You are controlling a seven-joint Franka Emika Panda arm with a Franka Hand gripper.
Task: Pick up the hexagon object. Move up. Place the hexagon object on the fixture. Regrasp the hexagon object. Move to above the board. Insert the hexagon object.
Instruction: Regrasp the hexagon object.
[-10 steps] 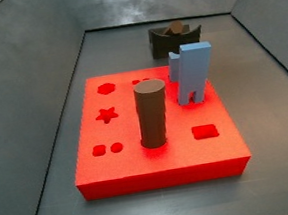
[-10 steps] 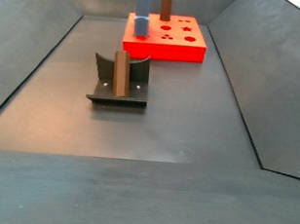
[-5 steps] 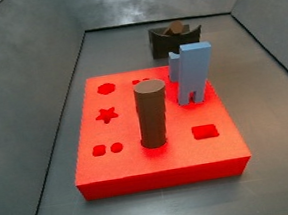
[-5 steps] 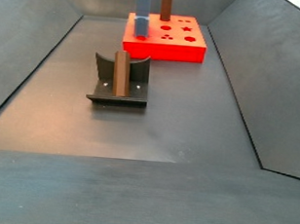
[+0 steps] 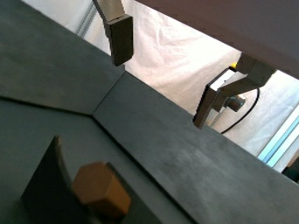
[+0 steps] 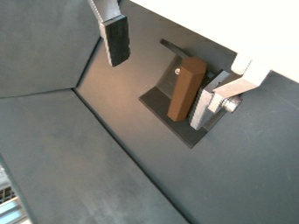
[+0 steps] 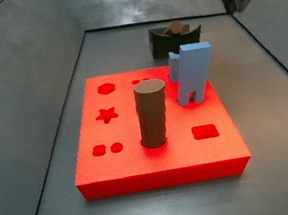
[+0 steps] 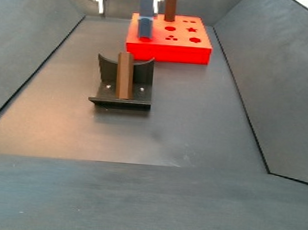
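Two silver fingers of the gripper stand spread apart with nothing between them, high above the floor. Below and beyond them, the hexagon object rests in the fixture, well apart from the jaws.

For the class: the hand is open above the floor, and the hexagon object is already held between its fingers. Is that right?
Not quite. The hand is open, but holds nothing: in a wrist view the hexagon object rests on the fixture, apart from the fingers. The rest stands.
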